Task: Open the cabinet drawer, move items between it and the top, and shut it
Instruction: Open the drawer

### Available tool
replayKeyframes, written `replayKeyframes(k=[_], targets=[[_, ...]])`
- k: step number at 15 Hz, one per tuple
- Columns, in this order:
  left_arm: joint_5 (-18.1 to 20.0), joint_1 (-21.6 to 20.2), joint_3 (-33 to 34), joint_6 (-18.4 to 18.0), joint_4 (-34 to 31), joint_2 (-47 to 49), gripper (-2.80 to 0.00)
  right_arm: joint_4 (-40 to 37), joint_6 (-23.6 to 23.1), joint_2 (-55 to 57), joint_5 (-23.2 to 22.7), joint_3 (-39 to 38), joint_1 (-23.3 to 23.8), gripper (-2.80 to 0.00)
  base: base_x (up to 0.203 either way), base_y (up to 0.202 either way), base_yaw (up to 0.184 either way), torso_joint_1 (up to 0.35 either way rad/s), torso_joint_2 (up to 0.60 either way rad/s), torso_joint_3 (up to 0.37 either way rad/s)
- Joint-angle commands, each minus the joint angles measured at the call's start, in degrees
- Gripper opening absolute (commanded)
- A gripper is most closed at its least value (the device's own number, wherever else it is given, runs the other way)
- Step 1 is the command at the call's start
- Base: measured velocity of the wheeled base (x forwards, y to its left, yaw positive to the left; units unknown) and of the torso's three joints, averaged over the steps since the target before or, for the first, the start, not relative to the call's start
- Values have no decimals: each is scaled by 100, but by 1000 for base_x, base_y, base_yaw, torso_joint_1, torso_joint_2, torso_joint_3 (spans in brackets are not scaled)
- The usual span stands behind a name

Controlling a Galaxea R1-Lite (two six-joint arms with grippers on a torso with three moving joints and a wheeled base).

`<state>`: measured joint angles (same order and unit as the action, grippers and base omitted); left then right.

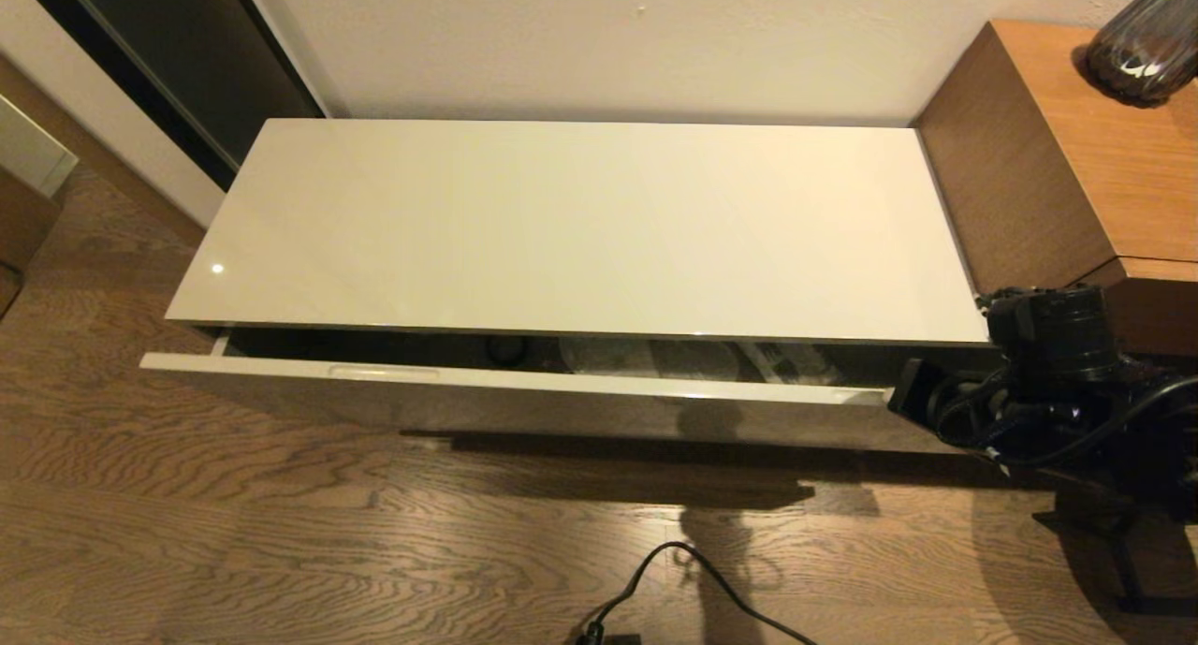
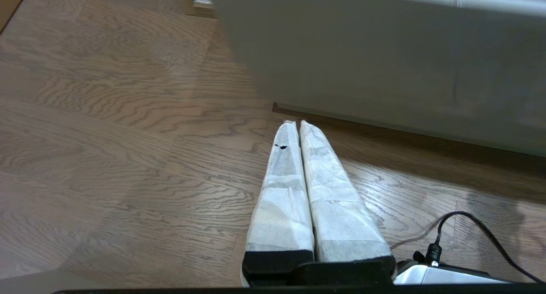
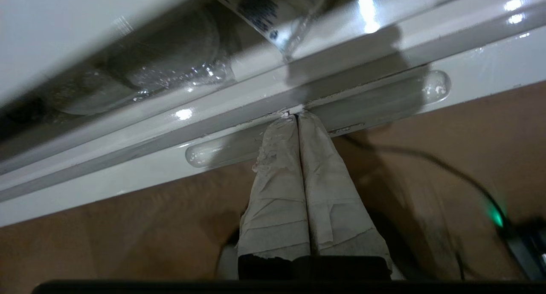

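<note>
Right arm: low at the near right of the scene, black wrist and cabling bunched together, reaching left and away from the robot.
Right gripper [image 3: 297, 114]: fingers wrapped in pale tape, pressed together side by side with no gap, tips level with each other; the tape on one finger [image 3: 277, 179] is frayed near its tip.
Left arm: out of sight from the head camera, held low.
Left gripper [image 2: 294, 125]: taped fingers closed flat against each other, holding nothing, pointing forward and down; one finger [image 2: 281, 187] bears a small dark mark.
</note>
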<state>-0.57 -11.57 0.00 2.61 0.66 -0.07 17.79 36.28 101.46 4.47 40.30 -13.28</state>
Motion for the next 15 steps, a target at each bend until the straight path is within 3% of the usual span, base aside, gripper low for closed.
replayKeyframes(k=[1, 5, 7, 10, 11, 15], targets=[[-4, -3, 9, 3, 4, -222, -280, -166, 94, -83, -131, -247, -6, -280, 0, 0, 0, 0, 0, 0], [-4, -3, 9, 3, 4, -222, -280, -740, 105, -680, -445, -532, -7, -280, 0, 0, 0, 0, 0, 0], [-4, -3, 9, 3, 4, -222, -280, -1577, 86, -1647, -725, -636, -4, -280, 0, 0, 0, 0, 0, 0], [-4, -3, 9, 3, 4, -222, -280, -3400, 63, -2865, -1399, -164, -1, -280, 0, 0, 0, 1, 9, -7], [-4, -3, 9, 3, 4, -222, -280, -3587, 69, -2973, -1509, -15, 1, -280, 0, 0, 0, 0, 0, 0], [-4, -3, 9, 3, 4, -222, -280, -2116, 368, -2527, -1342, -60, 70, -280, 0, 0, 0, 0, 0, 0]])
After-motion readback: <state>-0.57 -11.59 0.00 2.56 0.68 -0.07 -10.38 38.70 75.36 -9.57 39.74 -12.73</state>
